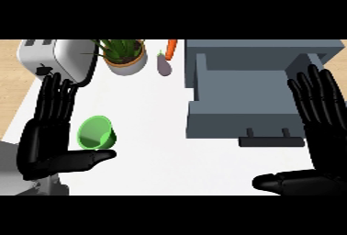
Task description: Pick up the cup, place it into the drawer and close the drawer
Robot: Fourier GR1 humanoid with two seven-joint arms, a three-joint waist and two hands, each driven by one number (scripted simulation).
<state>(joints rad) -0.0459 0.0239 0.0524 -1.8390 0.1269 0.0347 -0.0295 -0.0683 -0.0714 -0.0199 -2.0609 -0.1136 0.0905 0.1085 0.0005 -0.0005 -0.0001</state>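
Observation:
A green cup (97, 133) lies on its side on the white counter (156, 114), its mouth facing up and left. My left hand (47, 133) stands open just left of it, fingers straight and thumb stretched out below the cup, not touching it. The grey drawer (244, 98) is pulled open at the right, with nothing showing inside and its dark handle (270, 141) at the near side. At the far right my right hand (318, 133) is open, fingers straight over the drawer's right edge, thumb pointing left below the handle.
A silver toaster (58, 57) stands at the back left with a black lever. A potted plant (123, 55) is behind the cup. A purple eggplant (163, 64) and an orange carrot (171, 48) lie at the back, left of the drawer unit.

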